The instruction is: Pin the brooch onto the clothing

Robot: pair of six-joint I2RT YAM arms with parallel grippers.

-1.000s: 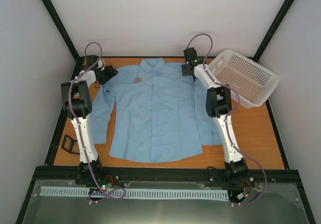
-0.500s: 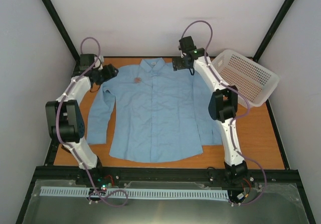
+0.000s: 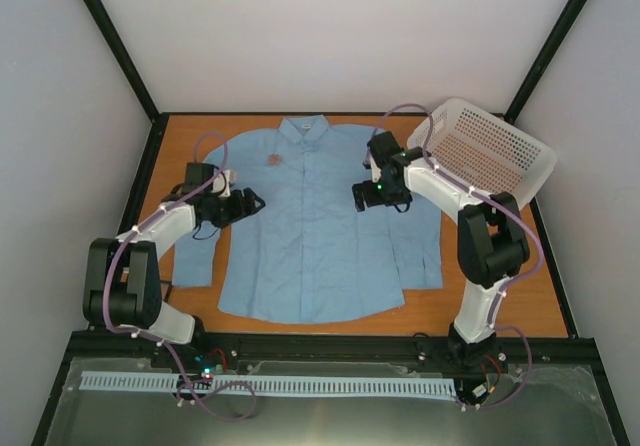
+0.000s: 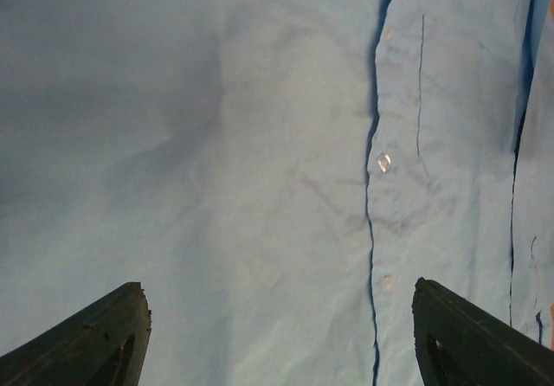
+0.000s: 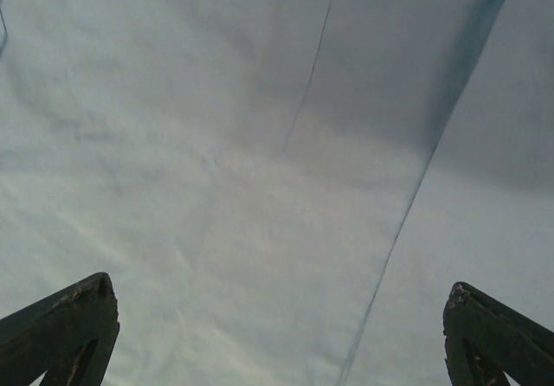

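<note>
- Jaws on both arms stand spread wide, with nothing but blue cloth showing in each gap.
- The shirt [image 3: 320, 251] lies flat and front up on the wooden table [image 3: 436, 268], hem toward the arm bases and collar at the far edge.
- The left gripper [image 3: 252, 204] is over the shirt's left side and points inward.
- The right gripper [image 3: 360, 198] is over the right chest and points toward the other.
- The left wrist view shows the button strip, with one clear button [image 4: 383, 162].
- The brooch [image 3: 272, 159] sits on the left chest below the collar, beyond the left gripper and apart from both.
- A white basket [image 3: 490, 151] stands tilted at the far right corner.
</note>
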